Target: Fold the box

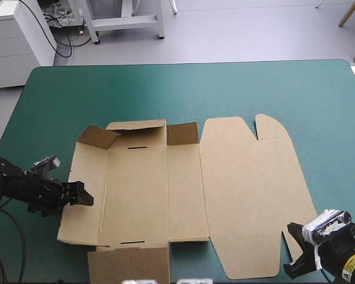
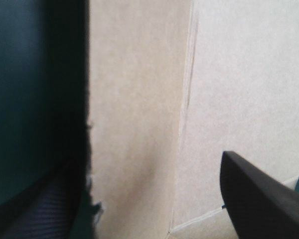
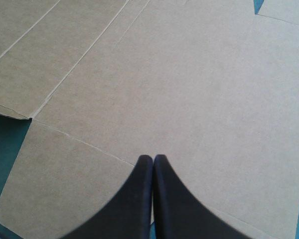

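— If the left gripper [image 1: 84,198] bites from where it hangs, what's the worry?

— Its fingers stand apart at the left edge of the box [image 1: 183,195], apparently one on each side of the side wall [image 1: 86,189], as far as the left wrist view lets me judge. That wall is only slightly lifted. My guess is that a shallow bite on the bare edge would slip off as the wall swings up. Or the whole sheet might slide toward its lid side instead of hinging at the crease.

— Nothing pins it down?

— The right gripper [image 1: 294,251] sits at the near outer corner of the lid [image 1: 254,195], fingers pressed together in a point with nothing between them. I can't tell whether it touches the board. If it doesn't, the sheet is free to skate.

— And the box itself?

— It's brown board, opened out on the teal-green cover [image 1: 165,89], which shows round the box, widest beyond its far end. The lid lies flat to the right of the base. At the base's far end the end flap [image 1: 136,125] and the small flap [image 1: 182,133] beside it tilt up. The corner flap [image 1: 99,136] on the side wall stands up and leans inward. The near end flap [image 1: 130,265] lies flat. The creases look clean, with no tears that I can see. No wall is tucked yet, so I'd judge the folding barely begun.
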{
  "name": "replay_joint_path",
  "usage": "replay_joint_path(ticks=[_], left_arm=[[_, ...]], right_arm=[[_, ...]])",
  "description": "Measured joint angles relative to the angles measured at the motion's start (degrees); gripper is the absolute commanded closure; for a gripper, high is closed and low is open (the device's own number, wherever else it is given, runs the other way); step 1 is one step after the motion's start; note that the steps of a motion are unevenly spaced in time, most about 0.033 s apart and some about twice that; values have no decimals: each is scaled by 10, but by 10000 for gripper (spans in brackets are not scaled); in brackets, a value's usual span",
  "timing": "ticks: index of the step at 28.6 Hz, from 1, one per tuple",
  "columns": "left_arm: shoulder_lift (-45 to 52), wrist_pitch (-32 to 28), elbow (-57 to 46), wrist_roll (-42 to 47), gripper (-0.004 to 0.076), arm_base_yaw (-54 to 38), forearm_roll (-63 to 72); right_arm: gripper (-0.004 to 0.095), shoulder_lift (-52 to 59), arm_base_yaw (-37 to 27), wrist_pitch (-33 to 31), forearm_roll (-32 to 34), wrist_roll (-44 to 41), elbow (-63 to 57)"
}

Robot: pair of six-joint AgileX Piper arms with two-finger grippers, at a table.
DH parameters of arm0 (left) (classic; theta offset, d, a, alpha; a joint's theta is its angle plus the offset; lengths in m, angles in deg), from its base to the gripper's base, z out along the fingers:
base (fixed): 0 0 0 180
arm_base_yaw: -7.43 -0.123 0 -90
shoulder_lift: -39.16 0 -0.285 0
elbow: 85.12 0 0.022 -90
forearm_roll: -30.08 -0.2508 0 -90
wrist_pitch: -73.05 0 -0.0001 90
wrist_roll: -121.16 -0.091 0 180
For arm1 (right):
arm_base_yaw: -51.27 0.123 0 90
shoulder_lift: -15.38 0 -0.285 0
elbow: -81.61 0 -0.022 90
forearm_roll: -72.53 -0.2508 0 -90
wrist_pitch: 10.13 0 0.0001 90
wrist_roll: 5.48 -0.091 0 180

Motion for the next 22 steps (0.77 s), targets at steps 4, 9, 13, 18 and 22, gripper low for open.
replay_joint_path(ticks=[4, 9, 13, 18, 22], left_arm=[[0, 0, -10, -3, 177, 27, 5], [0, 0, -10, -4, 335, 62, 16], [0, 0, -10, -4, 485, 72, 16], [0, 0, -10, -4, 650, 73, 16], [0, 0, -10, -11, 731, 73, 16]], right_arm=[[929, 0, 0, 0, 0, 0, 0], [930, 0, 0, 0, 0, 0, 0], [929, 0, 0, 0, 0, 0, 0], [929, 0, 0, 0, 0, 0, 0], [929, 0, 0, 0, 0, 0, 0]])
